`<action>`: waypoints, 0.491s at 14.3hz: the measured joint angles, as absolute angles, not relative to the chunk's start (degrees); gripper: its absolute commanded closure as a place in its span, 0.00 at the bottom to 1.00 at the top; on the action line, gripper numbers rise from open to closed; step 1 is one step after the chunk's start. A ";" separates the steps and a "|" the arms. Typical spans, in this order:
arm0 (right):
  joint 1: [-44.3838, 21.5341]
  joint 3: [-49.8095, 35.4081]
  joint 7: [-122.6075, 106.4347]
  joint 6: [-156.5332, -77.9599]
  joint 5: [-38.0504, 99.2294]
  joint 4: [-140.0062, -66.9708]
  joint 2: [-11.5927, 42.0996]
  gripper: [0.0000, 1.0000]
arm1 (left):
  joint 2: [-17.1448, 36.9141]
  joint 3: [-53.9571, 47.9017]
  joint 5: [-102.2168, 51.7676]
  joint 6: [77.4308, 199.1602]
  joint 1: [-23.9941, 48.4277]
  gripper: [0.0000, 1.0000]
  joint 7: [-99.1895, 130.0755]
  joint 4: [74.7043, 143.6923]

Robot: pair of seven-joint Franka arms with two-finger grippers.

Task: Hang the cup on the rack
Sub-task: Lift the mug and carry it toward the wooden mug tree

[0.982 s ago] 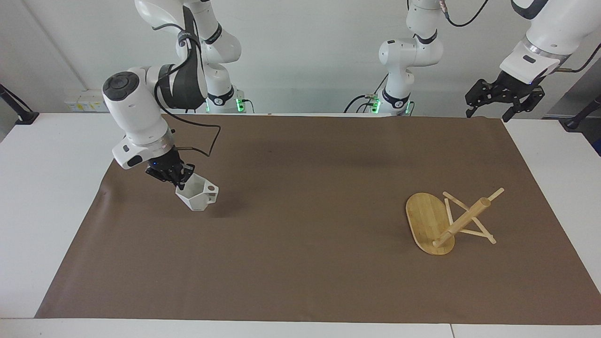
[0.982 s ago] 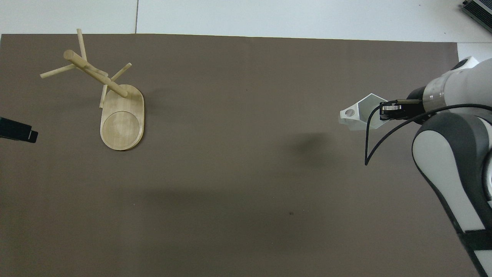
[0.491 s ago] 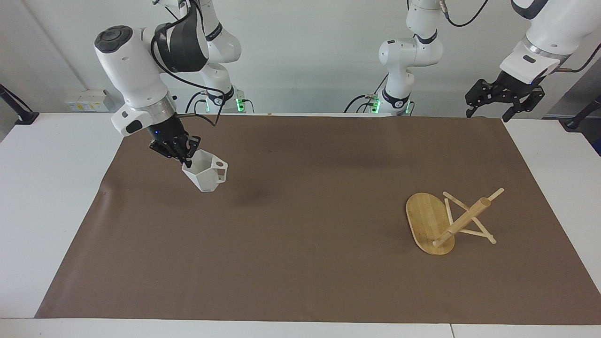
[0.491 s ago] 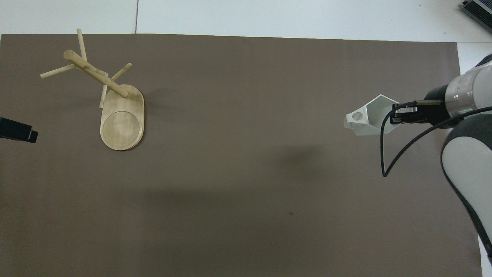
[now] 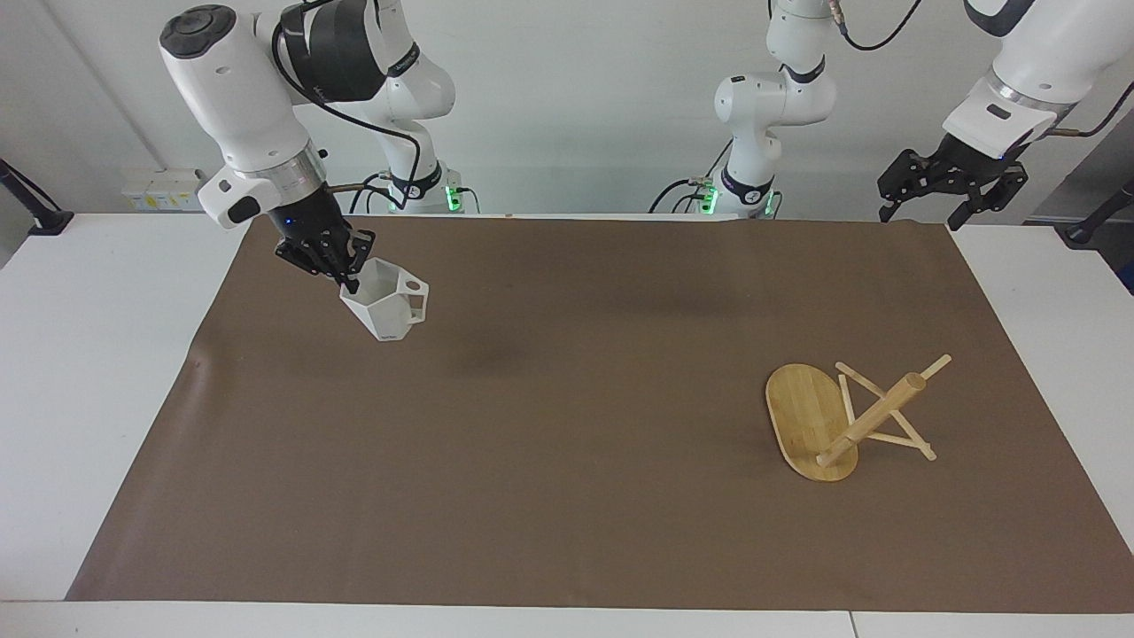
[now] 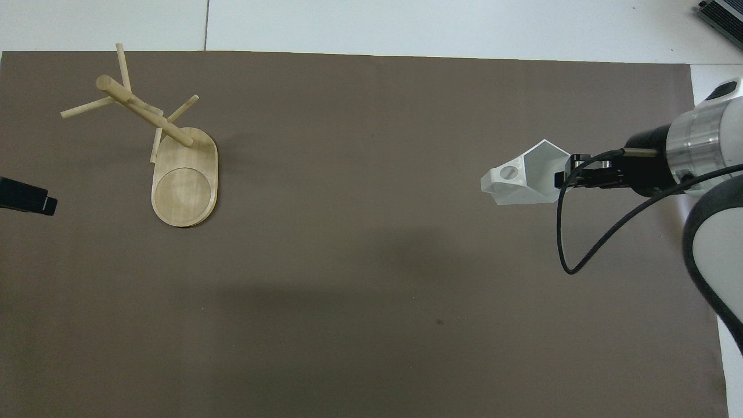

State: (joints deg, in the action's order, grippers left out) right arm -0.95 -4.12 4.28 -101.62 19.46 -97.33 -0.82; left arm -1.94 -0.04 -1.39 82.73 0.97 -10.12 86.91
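Note:
The white faceted cup hangs tilted in the air over the mat at the right arm's end of the table. Its handle points toward the table's middle. My right gripper is shut on the cup's rim. The bamboo rack stands on its oval base toward the left arm's end, with nothing on its pegs. My left gripper waits open above the mat's corner by its own base. Only the left gripper's tip shows in the overhead view.
A brown mat covers most of the white table. A black cable loops down from the right wrist. The cup's shadow falls on the mat between cup and rack.
The right arm has lifted the cup well above the mat and carried it a little toward the table's middle. The left arm and the rack have not moved.

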 measured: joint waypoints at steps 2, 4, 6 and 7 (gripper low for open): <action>-1.02 -6.06 4.29 -101.64 21.14 -97.32 -0.90 1.00 | -1.94 -0.18 -1.39 82.54 1.03 0.00 -10.12 86.91; -1.11 -8.48 5.53 -101.69 21.36 -97.29 -0.91 1.00 | -1.93 -0.18 -1.39 82.36 1.00 0.00 -10.12 86.95; -1.15 -10.92 8.42 -101.74 21.91 -97.22 -0.92 1.00 | -1.94 -0.09 -1.39 82.35 0.96 0.00 -10.12 86.98; -1.17 -12.02 9.50 -102.00 23.81 -97.20 -0.93 1.00 | -1.94 -0.11 -1.39 82.31 0.99 0.00 -10.12 86.99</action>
State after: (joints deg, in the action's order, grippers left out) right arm -1.17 -12.02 9.50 -102.00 23.81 -97.20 -0.93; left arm -1.94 -0.11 -1.39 82.31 0.99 -10.12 86.99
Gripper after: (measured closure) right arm 0.943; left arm 0.000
